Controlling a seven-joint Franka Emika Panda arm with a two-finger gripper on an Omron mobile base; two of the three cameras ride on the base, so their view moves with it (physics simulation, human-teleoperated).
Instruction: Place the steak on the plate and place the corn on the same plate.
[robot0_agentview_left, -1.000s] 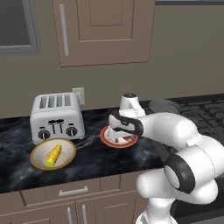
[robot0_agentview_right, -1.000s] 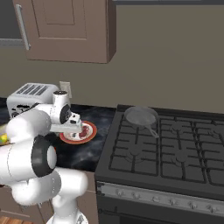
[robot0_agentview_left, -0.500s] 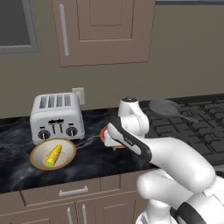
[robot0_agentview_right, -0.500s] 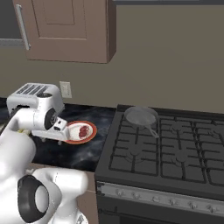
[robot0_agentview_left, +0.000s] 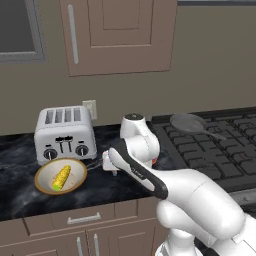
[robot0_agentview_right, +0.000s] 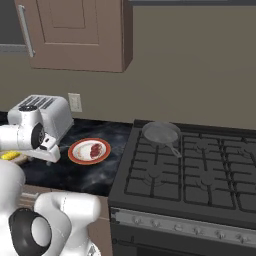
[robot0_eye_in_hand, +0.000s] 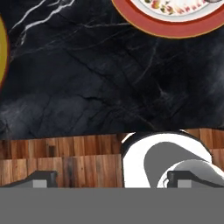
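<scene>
The steak lies flat on the plate, a round plate with an orange-red rim on the dark marble counter. The corn rests in a tan-rimmed bowl in front of the toaster. My gripper hovers over the counter between bowl and plate, left of the plate, open and holding nothing. In the hand view its fingertips stand wide apart against the wooden floor, with the plate's rim at the top and the bowl's yellow edge at the left.
A silver toaster stands behind the bowl against the wall. A dark frying pan sits on the gas stove right of the counter. A wooden wall cabinet hangs above. The counter's front edge lies close below the gripper.
The gripper has left the spot over the plate and swung left towards the bowl, staying open. The steak now lies uncovered on the plate.
</scene>
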